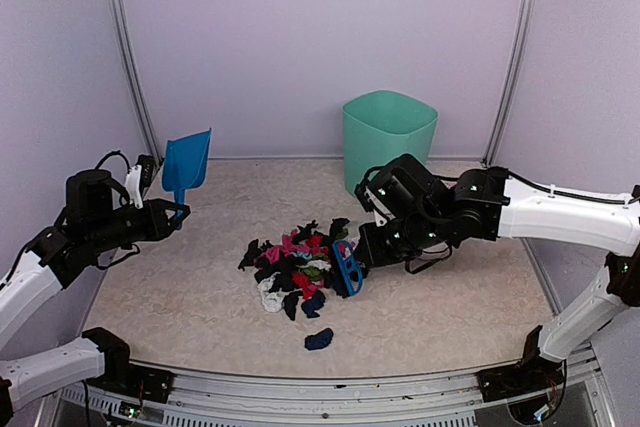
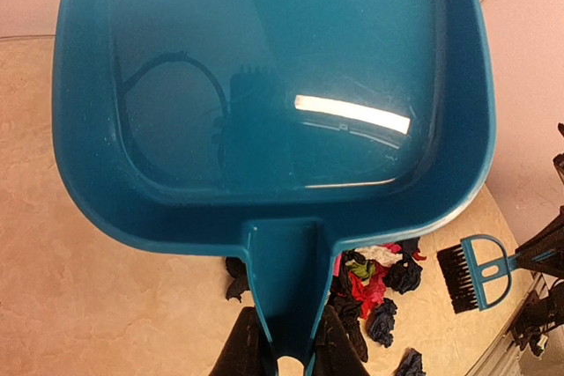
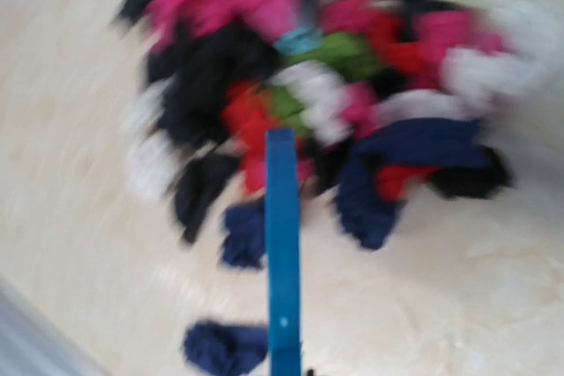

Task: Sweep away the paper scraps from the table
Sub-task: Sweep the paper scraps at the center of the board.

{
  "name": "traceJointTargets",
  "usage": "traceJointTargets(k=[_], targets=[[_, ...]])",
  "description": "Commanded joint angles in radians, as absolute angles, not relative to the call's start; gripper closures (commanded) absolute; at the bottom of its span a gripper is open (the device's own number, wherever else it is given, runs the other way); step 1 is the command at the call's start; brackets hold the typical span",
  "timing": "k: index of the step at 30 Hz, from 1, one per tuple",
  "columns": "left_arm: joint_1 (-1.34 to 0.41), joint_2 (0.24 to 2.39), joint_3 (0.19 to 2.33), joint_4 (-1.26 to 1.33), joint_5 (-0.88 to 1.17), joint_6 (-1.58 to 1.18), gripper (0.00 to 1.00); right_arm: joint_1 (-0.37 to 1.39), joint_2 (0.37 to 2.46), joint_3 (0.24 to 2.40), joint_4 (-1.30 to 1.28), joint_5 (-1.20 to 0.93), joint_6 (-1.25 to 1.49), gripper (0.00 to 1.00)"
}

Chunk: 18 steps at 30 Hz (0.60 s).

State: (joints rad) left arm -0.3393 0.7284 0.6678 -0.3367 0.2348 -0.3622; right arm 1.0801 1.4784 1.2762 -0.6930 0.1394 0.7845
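Note:
The paper scraps (image 1: 295, 267) lie in a mixed pile of black, pink, red, white, green and dark blue at the middle of the table (image 1: 450, 317). One dark blue scrap (image 1: 319, 339) sits apart, nearer the front. My left gripper (image 1: 170, 212) is shut on the handle (image 2: 286, 279) of a blue dustpan (image 1: 186, 164), held up in the air left of the pile, pan upward. My right gripper (image 1: 372, 252) is shut on a blue brush (image 1: 347, 267) whose head is held in the air, clear of the pile. The right wrist view is blurred; the brush handle (image 3: 282, 244) points toward the scraps (image 3: 335, 85).
A teal bin (image 1: 388, 137) stands at the back of the table, right of centre, behind the right arm. Purple walls close in the back and sides. The metal front rim (image 1: 330, 387) runs along the near edge.

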Motion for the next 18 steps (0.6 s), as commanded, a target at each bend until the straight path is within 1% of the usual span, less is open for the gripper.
traceJointTargets(k=[1, 6, 12, 16, 18], targets=[[-0.345, 0.744, 0.661, -0.315, 0.227, -0.363, 1.0, 1.07, 1.46, 1.245, -0.649, -0.16, 0.454, 1.0], [-0.345, 0.757, 0.661, -0.313, 0.223, -0.363, 1.0, 1.069, 1.531, 1.239, -0.659, -0.417, 0.218, 1.0], [-0.37, 0.771, 0.663, -0.321, 0.18, -0.388, 1.0, 1.099, 1.649, 1.256, -0.619, -0.598, -0.008, 1.0], [-0.439, 0.785, 0.677, -0.356, 0.086, -0.411, 1.0, 1.114, 1.717, 1.257, -0.622, -0.614, -0.141, 1.0], [-0.485, 0.805, 0.695, -0.384, 0.044, -0.427, 1.0, 1.113, 1.748, 1.271, -0.631, -0.553, -0.179, 1.0]])
